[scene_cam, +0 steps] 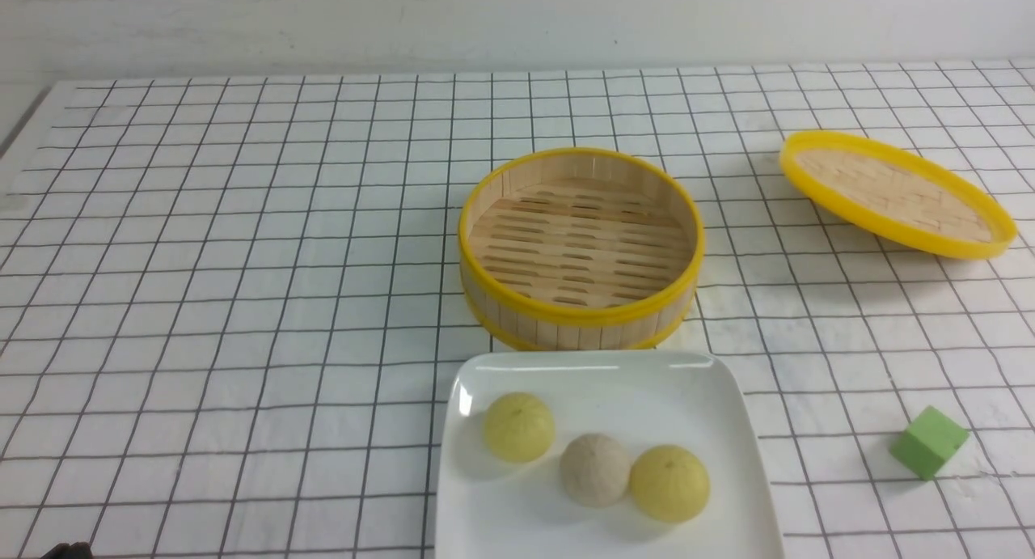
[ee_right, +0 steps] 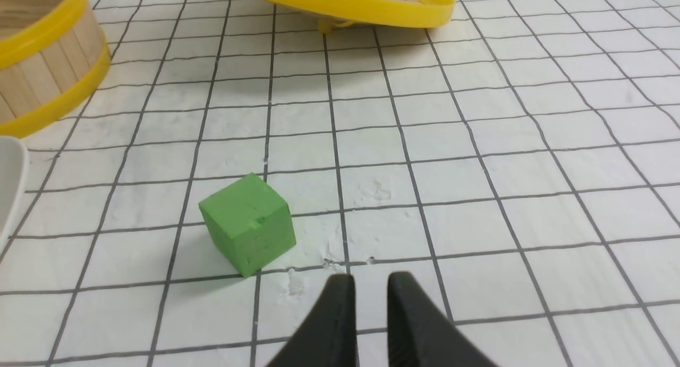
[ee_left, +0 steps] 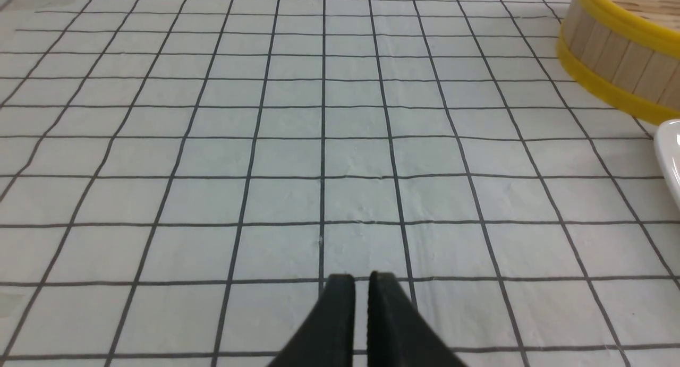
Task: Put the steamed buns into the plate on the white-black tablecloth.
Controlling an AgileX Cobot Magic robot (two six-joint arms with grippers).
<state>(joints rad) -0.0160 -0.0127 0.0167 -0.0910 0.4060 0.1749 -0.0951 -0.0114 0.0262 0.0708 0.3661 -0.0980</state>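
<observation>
Three steamed buns lie on the white plate (scene_cam: 711, 397) at the front of the white-black tablecloth (scene_cam: 242, 300): a pale yellow bun (scene_cam: 518, 427) on the left, a beige-white bun (scene_cam: 595, 469) in the middle and another yellow bun (scene_cam: 669, 483) on the right. In its wrist view, my left gripper (ee_left: 362, 278) hovers over bare cloth left of the plate's rim (ee_left: 670, 149). Only a thin slit shows between its fingers, with nothing in it. My right gripper (ee_right: 370, 278) hangs slightly open and empty over cloth beside the green cube (ee_right: 248, 231). Only a dark bit of my left gripper shows in the front view, at the bottom left corner.
An empty bamboo steamer (scene_cam: 580, 243) with yellow rims stands just behind the plate. Its lid (scene_cam: 896, 193) lies tilted at the back right. The green cube (scene_cam: 929, 442) sits on the cloth right of the plate.
</observation>
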